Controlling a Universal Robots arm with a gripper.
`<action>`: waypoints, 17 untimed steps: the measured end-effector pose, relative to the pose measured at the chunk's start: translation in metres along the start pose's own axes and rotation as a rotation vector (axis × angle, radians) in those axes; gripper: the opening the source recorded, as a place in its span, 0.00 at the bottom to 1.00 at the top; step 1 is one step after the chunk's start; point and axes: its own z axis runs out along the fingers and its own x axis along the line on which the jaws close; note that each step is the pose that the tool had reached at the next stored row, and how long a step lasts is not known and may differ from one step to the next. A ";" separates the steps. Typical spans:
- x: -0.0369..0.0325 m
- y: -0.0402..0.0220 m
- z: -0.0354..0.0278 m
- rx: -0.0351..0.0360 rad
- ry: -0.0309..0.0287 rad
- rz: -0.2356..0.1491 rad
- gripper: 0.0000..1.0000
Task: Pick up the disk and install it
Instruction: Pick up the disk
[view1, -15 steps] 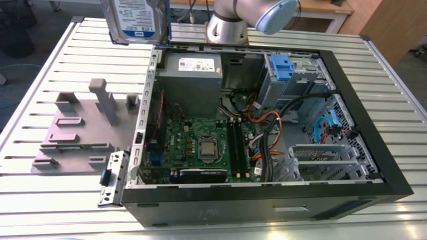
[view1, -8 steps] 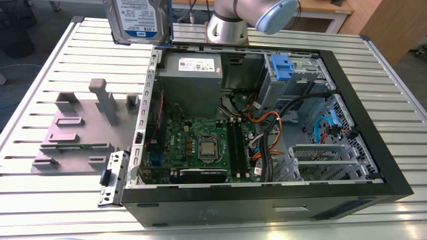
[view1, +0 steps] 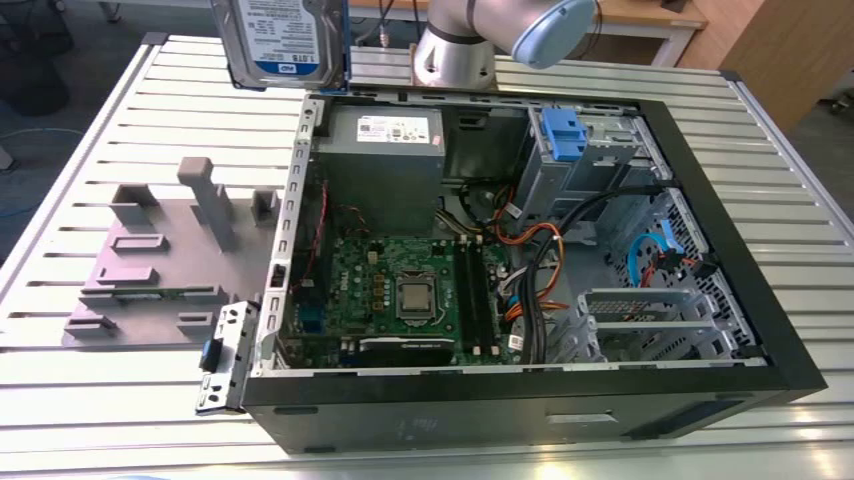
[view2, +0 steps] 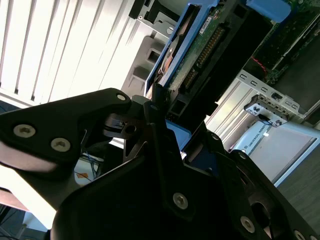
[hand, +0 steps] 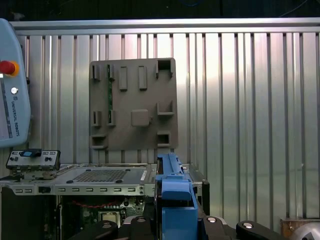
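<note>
Second wrist view: jaws pinch the disk (view2: 200, 45), outside the open computer case (view2: 235, 107)

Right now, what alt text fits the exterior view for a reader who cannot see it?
A disk with a blue-and-white label hangs upright near the far corner of an open computer case, which lies on a slatted table with its circuit board exposed. A grey tray sits at the exterior view's left; a robot arm stands behind.

Robot lab, slatted aluminium bench (view1: 134, 120), opened computer (view1: 534, 405)
</note>
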 end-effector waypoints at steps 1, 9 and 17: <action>0.0000 -0.0006 0.0000 0.0000 0.0000 0.000 0.37; -0.0001 -0.0047 0.0000 -0.0002 0.0000 0.000 0.37; -0.0002 -0.0090 -0.0001 -0.0005 0.0001 0.000 0.37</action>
